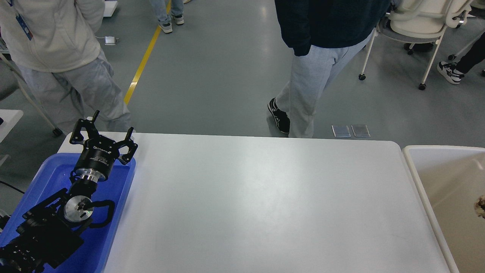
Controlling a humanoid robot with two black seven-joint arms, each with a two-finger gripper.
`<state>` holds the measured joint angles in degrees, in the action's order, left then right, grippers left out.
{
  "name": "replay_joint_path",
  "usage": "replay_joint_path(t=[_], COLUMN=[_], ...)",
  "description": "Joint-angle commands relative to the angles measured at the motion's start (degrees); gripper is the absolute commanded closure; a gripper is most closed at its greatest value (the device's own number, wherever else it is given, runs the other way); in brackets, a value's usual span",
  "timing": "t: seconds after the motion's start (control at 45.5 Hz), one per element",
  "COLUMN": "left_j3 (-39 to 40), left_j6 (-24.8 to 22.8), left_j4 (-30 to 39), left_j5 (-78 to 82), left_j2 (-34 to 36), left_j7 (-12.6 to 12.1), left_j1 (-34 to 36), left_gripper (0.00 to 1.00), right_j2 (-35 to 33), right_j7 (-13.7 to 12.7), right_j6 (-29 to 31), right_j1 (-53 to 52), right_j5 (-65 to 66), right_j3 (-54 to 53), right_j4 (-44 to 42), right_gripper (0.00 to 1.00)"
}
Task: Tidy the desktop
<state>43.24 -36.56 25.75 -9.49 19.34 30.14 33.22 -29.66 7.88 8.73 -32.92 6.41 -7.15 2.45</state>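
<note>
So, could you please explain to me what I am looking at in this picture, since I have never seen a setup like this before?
This single picture comes from a camera in a humanoid robot's head, looking forward and down. The black jointed thing at lower left is the robot's left arm; its two-fingered left end effector is open and holds nothing. It hangs over a blue tray at the left end of the desktop, a plain white surface with no loose items showing on it. The right arm is out of view. At the right edge sits an off-white bin with a beige inside, holding something small and dark that I cannot identify. Behind, people stand on a grey floor, near a white chair.
</note>
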Motion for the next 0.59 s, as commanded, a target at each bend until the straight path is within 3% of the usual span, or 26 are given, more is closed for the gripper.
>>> replay_joint_path(t=[0.0,0.417,0.439,0.527,0.571], left_j3=[0.0,0.0,0.0,0.0,0.0], left_j6=[0.0,0.0,0.0,0.0,0.0], left_j4=[0.0,0.0,0.0,0.0,0.0], left_j5=[0.0,0.0,0.0,0.0,0.0], left_j2=[0.0,0.0,0.0,0.0,0.0], left_j7=[0.0,0.0,0.0,0.0,0.0], left_j1=[0.0,0.0,0.0,0.0,0.0], left_gripper=[0.0,0.0,0.0,0.0,0.0], right_j2=[3.38,3.38,3.38,3.38,3.29], right_j7=[-1.81,-1.73,-1.64,-1.64,-1.55], right_j6=[-1.87,-2.14,-2.66,-4.07,-4.68], right_j1=[1.01,0.57,0.49,0.4,0.31], right_j5=[-3.15,-3.15,-3.15,-3.07,-3.07], right_j3=[-0.41,-1.56,-1.47,-1.38,-1.38], right_j4=[-2.89,-3.07,-2.98,-2.98,-2.98], right_gripper=[1.0,1.0,0.76,0.38,0.26])
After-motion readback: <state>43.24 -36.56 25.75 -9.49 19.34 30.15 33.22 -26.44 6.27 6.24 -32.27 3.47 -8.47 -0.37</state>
